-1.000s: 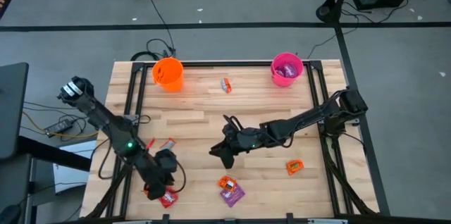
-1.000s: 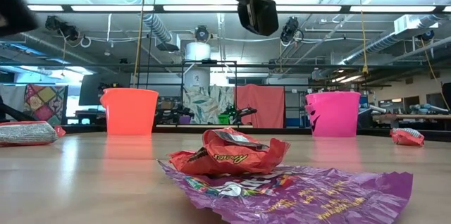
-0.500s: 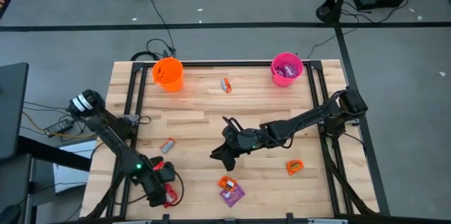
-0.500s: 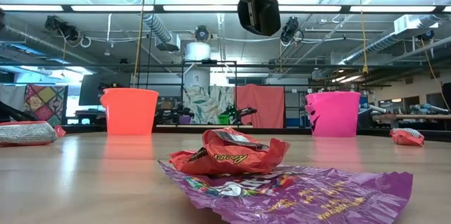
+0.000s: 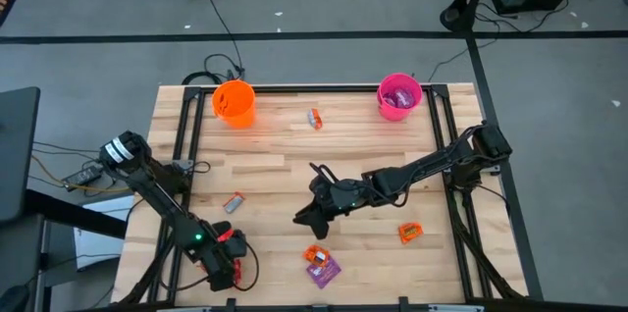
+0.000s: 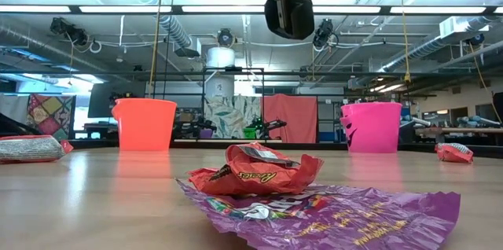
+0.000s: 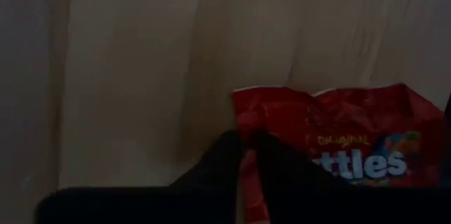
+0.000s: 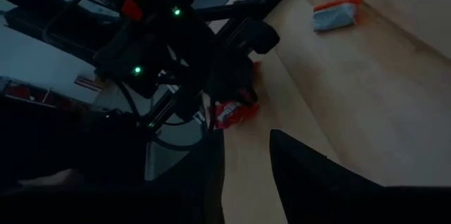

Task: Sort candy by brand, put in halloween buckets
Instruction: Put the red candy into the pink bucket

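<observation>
The left gripper (image 5: 222,271) sat at the lower left of the counter (image 5: 294,160) in the high view, down over a red Skittles packet (image 7: 338,150). In the left wrist view its jaws were pinched together on the packet's near edge, so it appeared to be gripping the wrapper by a thin fold. The right gripper (image 5: 306,218) hung above the middle of the counter, jaws parted and empty in its wrist view.

The orange bucket (image 5: 234,102) and pink bucket (image 5: 398,95) stood along the upper edge, well apart; the pink one already held something purple. Other candy lay loose: an orange piece (image 5: 315,118) between the buckets, a small silvery and red one (image 5: 233,202) left of centre, an orange packet (image 5: 315,253) touching a purple packet (image 5: 325,270) at lower centre, and another orange one (image 5: 409,233) at lower right.

The step in hand looked like lifting the red packet. A grip on a wrapper's margin is slippery, so the lift should probably go straight up and slowly, checking that the packet comes off the wood before any swing toward a bucket. Which bucket suits this brand cannot be told.
</observation>
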Controlling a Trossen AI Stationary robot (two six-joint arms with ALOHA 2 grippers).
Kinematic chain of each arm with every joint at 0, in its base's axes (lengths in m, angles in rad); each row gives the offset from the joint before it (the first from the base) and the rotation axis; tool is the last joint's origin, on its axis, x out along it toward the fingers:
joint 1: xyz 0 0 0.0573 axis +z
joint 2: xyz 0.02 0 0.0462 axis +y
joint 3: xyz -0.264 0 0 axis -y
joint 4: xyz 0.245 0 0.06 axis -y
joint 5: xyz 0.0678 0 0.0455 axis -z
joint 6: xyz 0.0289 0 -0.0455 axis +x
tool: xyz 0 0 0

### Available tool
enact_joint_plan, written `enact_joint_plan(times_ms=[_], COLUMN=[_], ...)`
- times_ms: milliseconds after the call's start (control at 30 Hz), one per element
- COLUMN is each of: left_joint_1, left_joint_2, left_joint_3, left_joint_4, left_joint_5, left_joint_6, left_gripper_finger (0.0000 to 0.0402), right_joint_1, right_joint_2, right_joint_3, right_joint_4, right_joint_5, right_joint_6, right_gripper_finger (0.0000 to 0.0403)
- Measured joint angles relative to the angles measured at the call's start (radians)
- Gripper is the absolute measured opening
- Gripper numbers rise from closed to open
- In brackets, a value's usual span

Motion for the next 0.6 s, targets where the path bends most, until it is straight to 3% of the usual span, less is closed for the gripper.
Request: enact_joint_plan(times_ms=[133,400,600], left_joint_1=[0.003,0.037,0.09], left_joint_2=[0.0,-0.021,-0.108], left_joint_3=[0.0,-0.002,-0.003], left_joint_4=[-0.001,-0.012,-0.062], left_joint_5=[-0.017,-0.081,-0.152], left_joint_6=[0.007,-0.011,-0.008], left_gripper_finger=[0.0007,0.0003,0.0002], right_joint_1=[0.0,-0.007,-0.025], right_joint_2=[0.0,0.0,0.0], right_joint_3=[0.0,0.0,0.0], right_joint_4=[0.0,-0.001,-0.031], right_joint_5=[-0.002,-0.002,-0.009], right_joint_6=[-0.002,-0.007,-0.01], right_gripper_finger=[0.0125,0.0125,0.0125])
